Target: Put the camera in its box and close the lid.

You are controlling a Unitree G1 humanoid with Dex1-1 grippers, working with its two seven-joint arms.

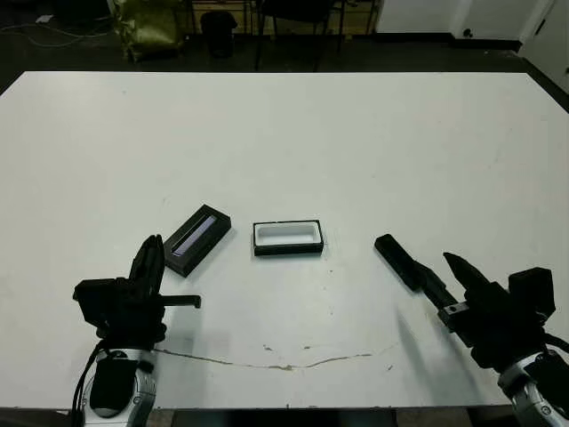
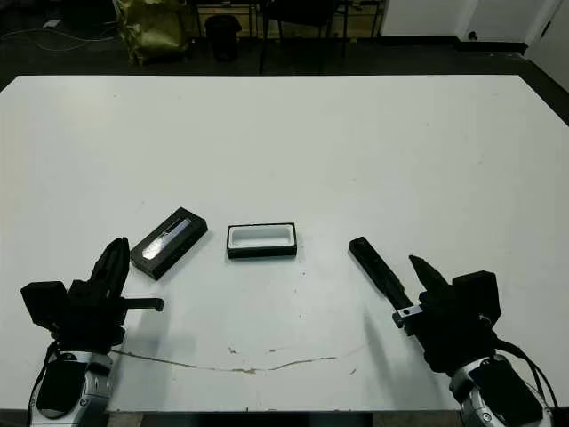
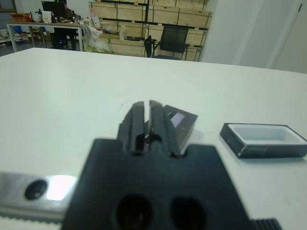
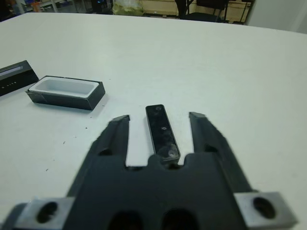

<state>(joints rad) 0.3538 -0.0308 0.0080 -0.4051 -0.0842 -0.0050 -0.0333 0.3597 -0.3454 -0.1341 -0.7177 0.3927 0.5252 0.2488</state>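
The camera (image 1: 394, 253), a slim black bar, lies on the white table right of centre. My right gripper (image 1: 431, 269) is open, with its fingers raised above the table, not yet down around the camera. The fingers (image 4: 117, 132) do not touch it. The box (image 1: 287, 249), a black tray with white lining, sits open at the centre with nothing in it. The lid (image 1: 197, 238), black with a greyish stripe, lies at an angle left of the box. My left gripper (image 1: 153, 242) is shut on nothing, just short of the lid's (image 3: 180, 120) near end.
A thin brownish crack line (image 1: 284, 363) runs across the table near its front edge. Beyond the far edge are a yellow-green bag (image 1: 147, 27), a bin and chair legs on a dark floor. Shelves and an office chair (image 3: 171, 40) show in the left wrist view.
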